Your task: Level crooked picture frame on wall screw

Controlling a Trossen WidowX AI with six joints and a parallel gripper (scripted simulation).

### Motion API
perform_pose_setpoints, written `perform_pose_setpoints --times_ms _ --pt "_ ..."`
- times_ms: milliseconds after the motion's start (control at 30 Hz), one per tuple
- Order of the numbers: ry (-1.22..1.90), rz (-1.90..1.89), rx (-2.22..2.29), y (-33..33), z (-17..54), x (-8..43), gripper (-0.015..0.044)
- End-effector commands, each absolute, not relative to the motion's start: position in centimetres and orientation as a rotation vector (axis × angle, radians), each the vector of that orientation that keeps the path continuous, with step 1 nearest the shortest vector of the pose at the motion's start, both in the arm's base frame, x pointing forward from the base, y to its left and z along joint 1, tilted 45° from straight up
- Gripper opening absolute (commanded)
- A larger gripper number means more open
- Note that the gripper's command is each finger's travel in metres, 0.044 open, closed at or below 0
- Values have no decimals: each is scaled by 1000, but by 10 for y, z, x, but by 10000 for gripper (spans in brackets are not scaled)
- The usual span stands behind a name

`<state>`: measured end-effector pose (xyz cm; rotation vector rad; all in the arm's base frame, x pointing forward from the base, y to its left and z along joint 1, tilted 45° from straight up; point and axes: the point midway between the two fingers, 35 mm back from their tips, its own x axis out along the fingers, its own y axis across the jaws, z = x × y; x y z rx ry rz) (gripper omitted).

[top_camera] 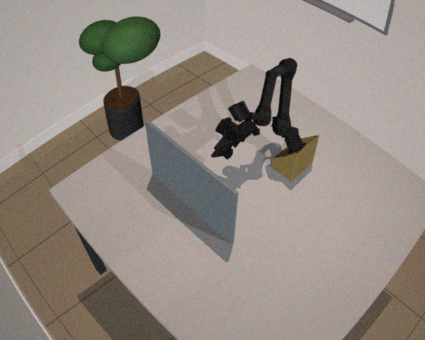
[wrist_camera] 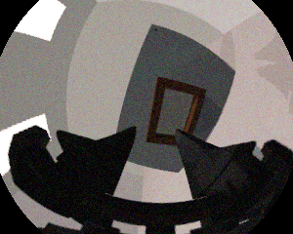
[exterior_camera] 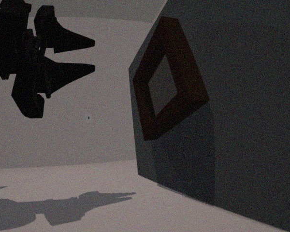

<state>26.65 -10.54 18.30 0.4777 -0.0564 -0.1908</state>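
Note:
The picture frame (exterior_camera: 190, 84) (wrist_camera: 156, 111), dark brown around a grey picture, hangs on the front of the blue-grey wall panel (top_camera: 194, 176) (exterior_camera: 252, 99) (wrist_camera: 186, 54). Against the panel's edges it looks tilted, its right side in the wrist view lower than its left. The screw and notched strip are hidden behind it. In the top view the frame is hidden on the panel's far side. My gripper (top_camera: 221, 155) (exterior_camera: 94, 55) (wrist_camera: 155, 131) is open and empty, its fingertips pointing at the panel, with a gap between them and the frame.
The arm stands on a yellow wedge-shaped base (top_camera: 297, 162) on the pale table (top_camera: 297, 256). The panel stands upright on the table, its top and side edges free. A potted plant (top_camera: 122, 117) stands on the floor behind the table. A whiteboard (top_camera: 370, 10) hangs at the upper right.

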Motion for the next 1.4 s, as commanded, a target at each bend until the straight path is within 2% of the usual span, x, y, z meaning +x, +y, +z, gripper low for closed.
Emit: perform_pose_setpoints --times_ms 0,233,1367 --pt "-68 -186 416 -88 198 261 260" --pt "-58 -185 320 -59 209 242 260" --pt "-57 -185 317 -59 209 241 260"
